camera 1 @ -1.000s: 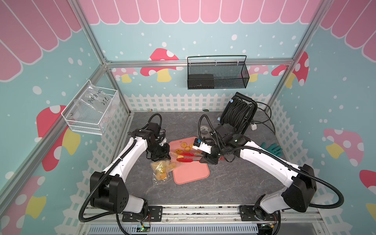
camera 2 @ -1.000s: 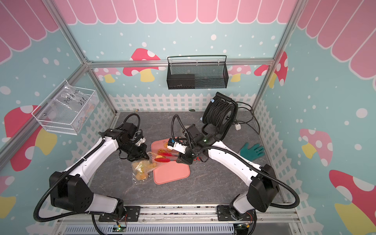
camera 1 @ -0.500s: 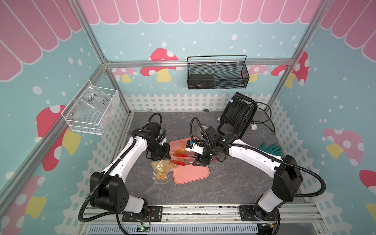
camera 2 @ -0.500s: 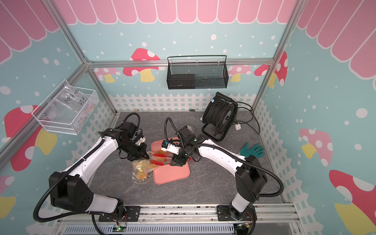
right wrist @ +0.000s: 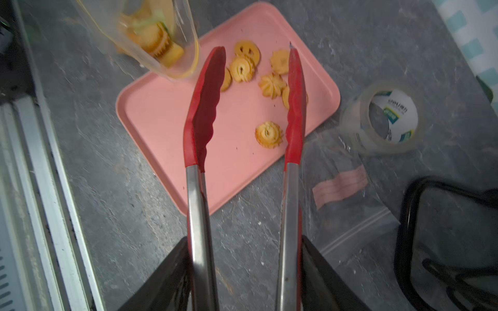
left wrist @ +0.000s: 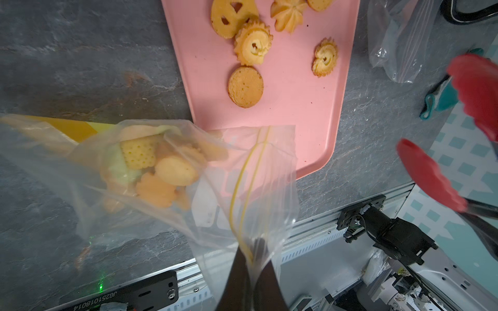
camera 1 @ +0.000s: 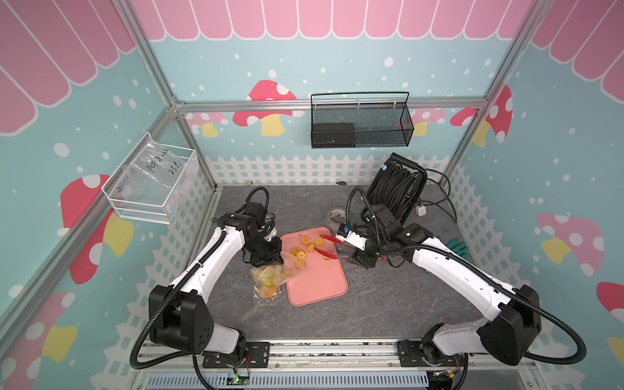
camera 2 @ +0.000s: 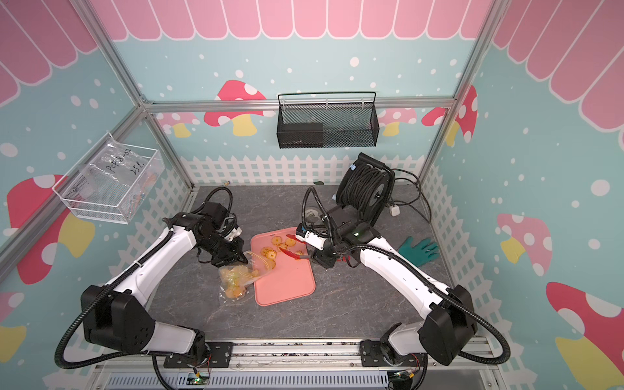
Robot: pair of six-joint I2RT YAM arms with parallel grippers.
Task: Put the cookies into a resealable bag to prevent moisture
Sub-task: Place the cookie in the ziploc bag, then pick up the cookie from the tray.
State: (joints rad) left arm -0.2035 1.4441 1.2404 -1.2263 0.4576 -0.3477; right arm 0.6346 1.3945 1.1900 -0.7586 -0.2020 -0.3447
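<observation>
In both top views the left gripper (camera 1: 266, 259) is pinching the raised lip of the resealable bag (camera 1: 268, 282), which is slumping on the table just beside the pink tray (camera 1: 319, 287). The right gripper (camera 1: 363, 258) is clasping the handles of the red-tipped tongs (camera 1: 326, 245), whose tips are hanging spread over the cookies (camera 1: 305, 241) at the tray's far end. Only these views are showing the black mesh basket (camera 1: 359, 125) and the white wire basket (camera 1: 152, 184), where a clear bag is bearing handwriting reading roughly "Pcf8-02".

The left wrist view is giving detail that the top views are blurring. The closed fingers (left wrist: 242, 280) are gripping the bag at its yellow zip line; a heap of cookies, a dotted square cracker among them, is lying deep inside the bag, well apart from those fingers; several more are lying loose on the tray beyond the bag's mouth. A label (left wrist: 94, 301) on the rail is reading "JG251018014" upside down.

The right wrist view is showing the tongs' steel arms standing apart, braced between the black fingers (right wrist: 172, 274). One swirled cookie is lying between the red tips, nearer one of them; the rest are lying further along, towards the tips' ends. A tape roll (right wrist: 382, 121) is sitting beside the tray, its blue-and-white label too blurred for reading, and a second clear bag (right wrist: 350, 215) holding pink strips is lying near it.
</observation>
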